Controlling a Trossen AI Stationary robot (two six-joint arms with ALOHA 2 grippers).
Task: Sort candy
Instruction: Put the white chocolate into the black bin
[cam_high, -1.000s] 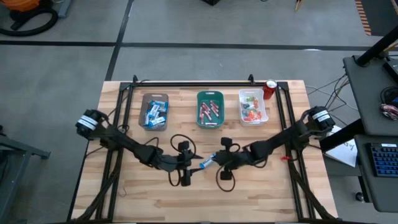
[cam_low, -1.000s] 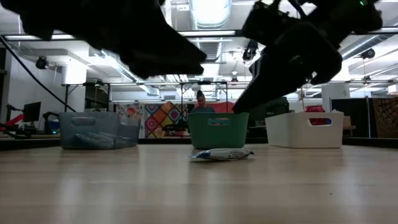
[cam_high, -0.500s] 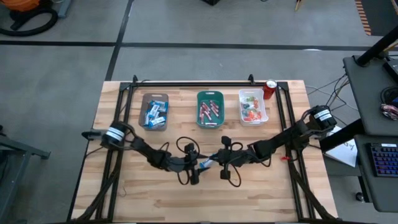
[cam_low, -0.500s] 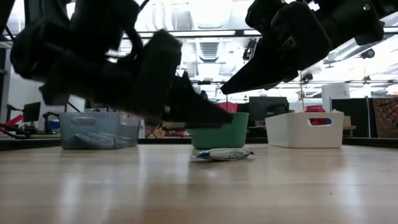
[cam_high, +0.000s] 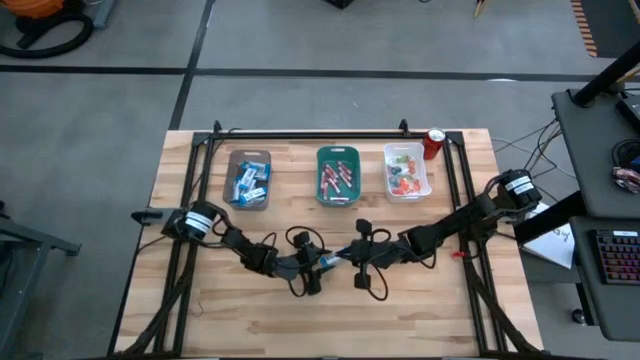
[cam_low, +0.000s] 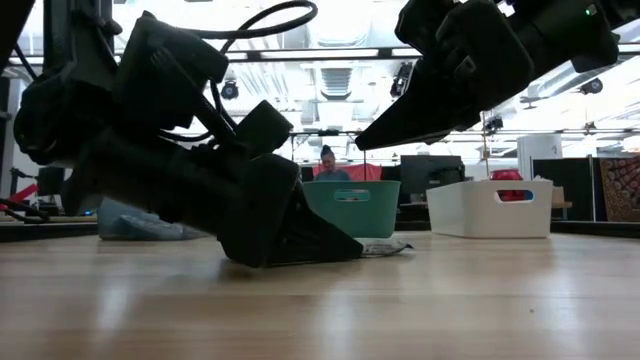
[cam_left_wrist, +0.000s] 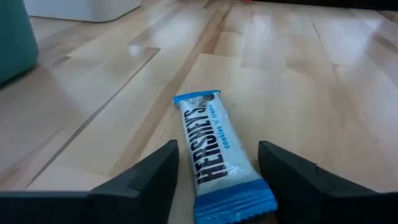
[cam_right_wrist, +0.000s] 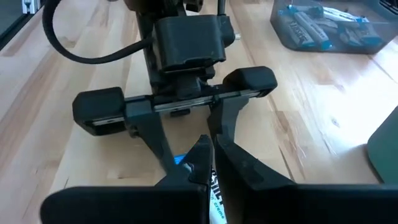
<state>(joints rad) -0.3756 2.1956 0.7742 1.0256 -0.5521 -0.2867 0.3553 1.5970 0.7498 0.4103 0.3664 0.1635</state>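
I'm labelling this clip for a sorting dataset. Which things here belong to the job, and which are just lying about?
Job:
- Hershey's bar between the open left gripper fingers
- blue-wrapped bars in the brown tray
- red sticks in the teal tray
- mixed pieces in the white tray

Lying about:
- red can
- right gripper, shut, hovering

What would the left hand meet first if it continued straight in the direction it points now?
Most likely the blue-and-white candy bar, lying flat on the table between the open left hand's fingers. Farther on, the shut right hand faces it, though depth is unclear.
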